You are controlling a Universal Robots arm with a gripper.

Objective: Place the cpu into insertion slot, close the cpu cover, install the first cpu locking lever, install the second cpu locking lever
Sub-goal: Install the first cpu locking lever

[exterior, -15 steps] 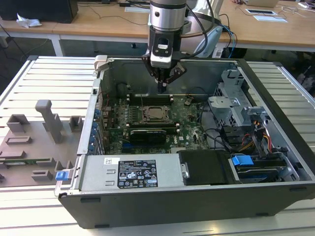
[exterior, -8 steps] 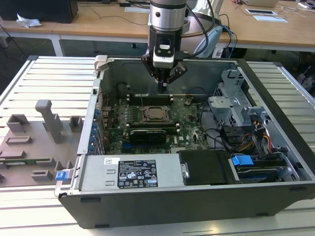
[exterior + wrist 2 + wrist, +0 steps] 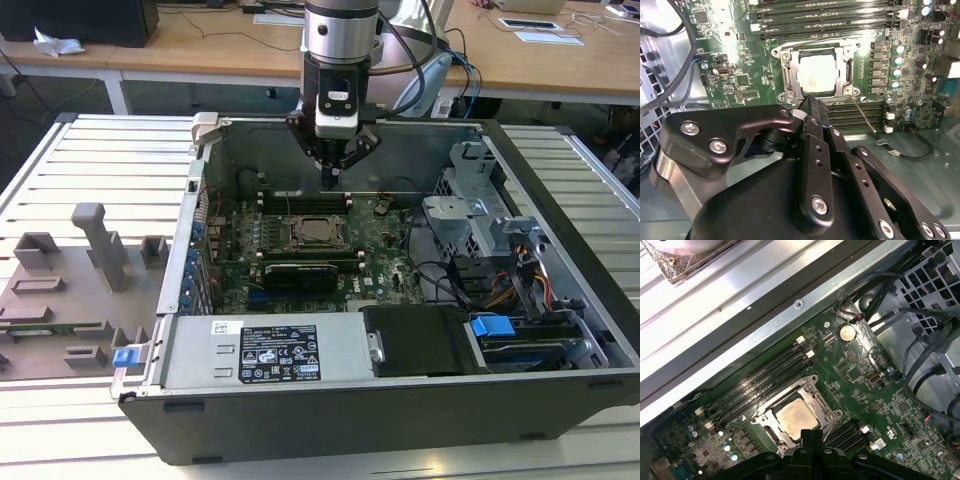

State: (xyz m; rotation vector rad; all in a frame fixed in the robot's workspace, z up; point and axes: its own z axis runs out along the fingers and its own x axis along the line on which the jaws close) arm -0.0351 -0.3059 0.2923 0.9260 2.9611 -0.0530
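Your exterior view is bright and evenly lit from overhead: the cpu (image 3: 317, 232) catches a soft sheen, while the floor of the computer case (image 3: 330, 420) around it sits in mild shade from its walls. In the first wrist view the cpu glares pale gold, and the slatted tabletop (image 3: 695, 310) far beyond it washes out almost to white. In the second wrist view you get the black tool (image 3: 807, 102) just beside the cpu as a dark mass with grey highlights on its screws.
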